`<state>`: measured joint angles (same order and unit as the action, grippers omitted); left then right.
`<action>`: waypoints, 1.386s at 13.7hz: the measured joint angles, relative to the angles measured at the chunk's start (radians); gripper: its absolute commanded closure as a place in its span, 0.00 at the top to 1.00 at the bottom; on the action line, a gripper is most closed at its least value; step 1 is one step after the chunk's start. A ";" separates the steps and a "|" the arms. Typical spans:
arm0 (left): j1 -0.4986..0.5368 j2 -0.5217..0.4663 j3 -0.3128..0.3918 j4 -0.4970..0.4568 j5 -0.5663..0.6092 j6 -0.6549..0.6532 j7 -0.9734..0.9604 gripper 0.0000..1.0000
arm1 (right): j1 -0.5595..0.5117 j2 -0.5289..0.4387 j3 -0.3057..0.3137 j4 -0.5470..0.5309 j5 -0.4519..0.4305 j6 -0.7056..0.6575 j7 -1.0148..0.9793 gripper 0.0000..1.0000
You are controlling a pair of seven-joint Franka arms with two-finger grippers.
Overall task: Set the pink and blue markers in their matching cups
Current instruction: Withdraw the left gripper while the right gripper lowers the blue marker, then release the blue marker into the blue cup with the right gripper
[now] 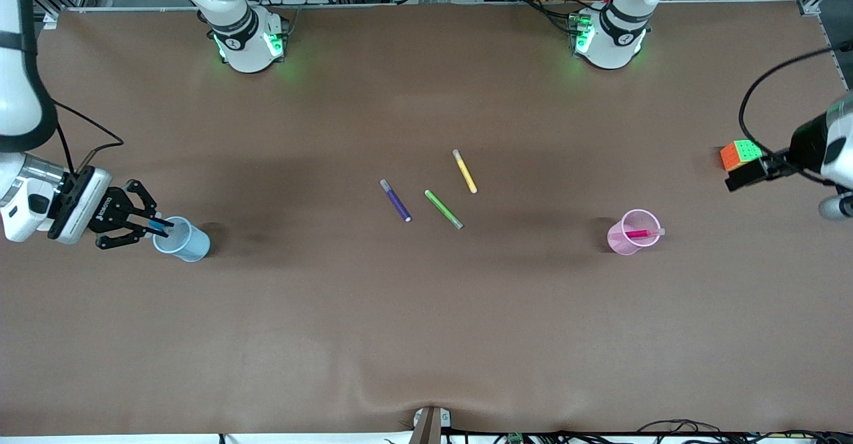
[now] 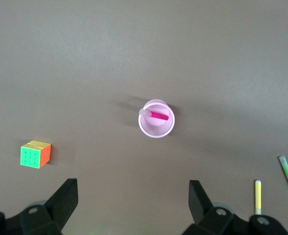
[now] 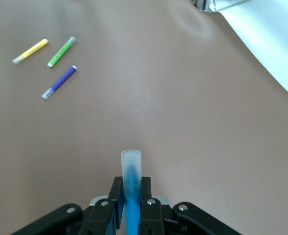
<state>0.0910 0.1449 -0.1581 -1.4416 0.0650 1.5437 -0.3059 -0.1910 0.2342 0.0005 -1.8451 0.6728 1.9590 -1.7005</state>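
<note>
A brown table [image 1: 426, 337] is filling the frame, with cluttered shelving along the top edge. Five markers and two cups are showing: the right gripper [image 1: 152, 224], middle left, is pinching the blue marker [image 1: 160, 223] over the blue cup [image 1: 183, 239]. The pink marker [image 1: 641, 233] is lying in the pink cup [image 1: 630, 237], middle right; the left gripper [image 2: 134, 205] is waiting wide open.

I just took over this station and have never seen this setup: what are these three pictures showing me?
Two white robot arms share a brown table. One picture looks down from a high camera facing them; the others come from wrist cameras.

The right arm's tool grips the bright blue marker over the light blue translucent plastic cup.

The left arm's tool waits open above the table, near a colourful puzzle cube.

The magenta-pink marker already leans in the pale pink translucent plastic cup.

Purple, green and yellow markers lie mid-table.
</note>
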 measured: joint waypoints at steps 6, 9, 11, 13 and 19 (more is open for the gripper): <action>-0.001 -0.055 -0.005 -0.045 -0.002 -0.001 0.057 1.00 | -0.083 0.104 0.000 0.025 0.135 -0.125 -0.241 0.00; -0.001 -0.071 -0.005 -0.044 -0.010 -0.006 0.104 1.00 | -0.124 0.177 0.000 0.070 0.176 -0.187 -0.339 0.00; -0.001 -0.083 -0.005 -0.044 -0.014 -0.026 0.119 1.00 | -0.149 0.220 0.000 0.096 0.188 -0.217 -0.387 0.00; -0.001 -0.093 -0.005 -0.044 -0.014 -0.036 0.122 1.00 | -0.163 0.243 0.000 0.111 0.211 -0.236 -0.434 0.00; -0.033 -0.119 0.014 -0.046 -0.021 -0.082 0.123 1.00 | -0.168 0.250 0.000 0.125 0.228 -0.246 -0.471 0.00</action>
<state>0.0583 0.0258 -0.1442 -1.4874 0.0439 1.4620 -0.1828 -0.3586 0.4840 0.0004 -1.7203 0.9012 1.7132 -2.1716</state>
